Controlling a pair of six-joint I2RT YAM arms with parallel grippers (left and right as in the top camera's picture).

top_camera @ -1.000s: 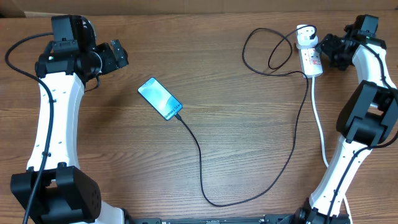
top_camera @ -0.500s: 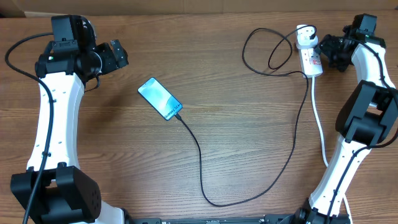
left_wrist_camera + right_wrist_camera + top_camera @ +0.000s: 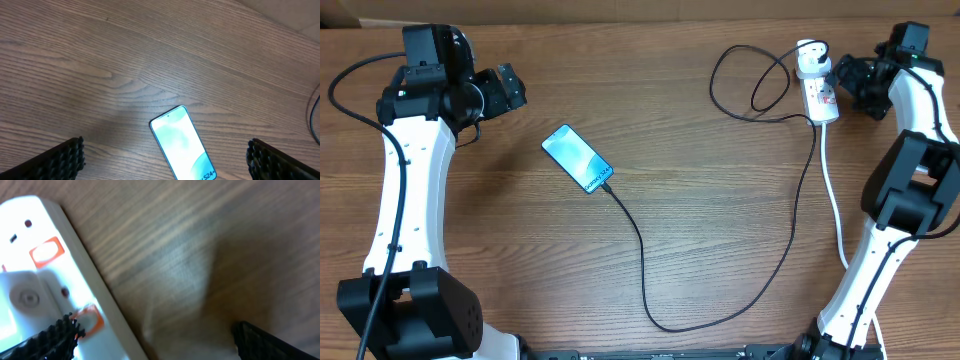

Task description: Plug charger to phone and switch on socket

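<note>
Your right gripper (image 3: 848,82), the nearer one, fingers spread apart and empty, hangs just beside the power strip (image 3: 820,95), which lies lengthwise far-to-near at the tabletop's (image 3: 700,220) far right corner, an orange switch (image 3: 92,320) by one fingertip.

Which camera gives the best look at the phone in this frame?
Overhead: the whole phone lies in view, lit screen up, with the charger cable meeting its lower end. The left wrist view shows the phone larger but cuts off its lower end. The right wrist view shows the socket, no phone.
</note>
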